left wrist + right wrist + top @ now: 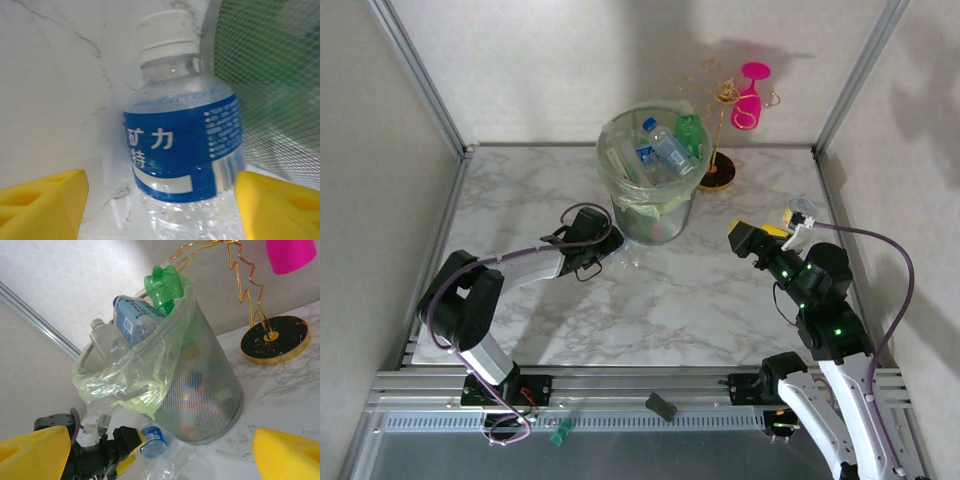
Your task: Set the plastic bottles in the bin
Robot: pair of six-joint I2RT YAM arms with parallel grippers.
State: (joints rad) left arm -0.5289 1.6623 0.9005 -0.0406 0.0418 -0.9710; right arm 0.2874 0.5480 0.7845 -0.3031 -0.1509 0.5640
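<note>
A clear plastic bottle (182,145) with a blue label and white cap lies on the marble beside the bin's mesh wall (272,75). My left gripper (160,205) is open around the bottle's lower body, a yellow finger (42,200) on each side; there is a gap on the left, while the right pad is close to the bottle. From above, the left gripper (607,252) sits at the bin's (650,215) foot by this bottle (628,260). The bin (210,390) holds several bottles, a green one (162,285) on top. My right gripper (757,238) hangs open and empty to the bin's right.
A gold wire stand (717,172) with a pink glass (750,100) is behind the bin on the right. Metal frame posts and white walls close in the table (720,300). Open marble lies between the two arms.
</note>
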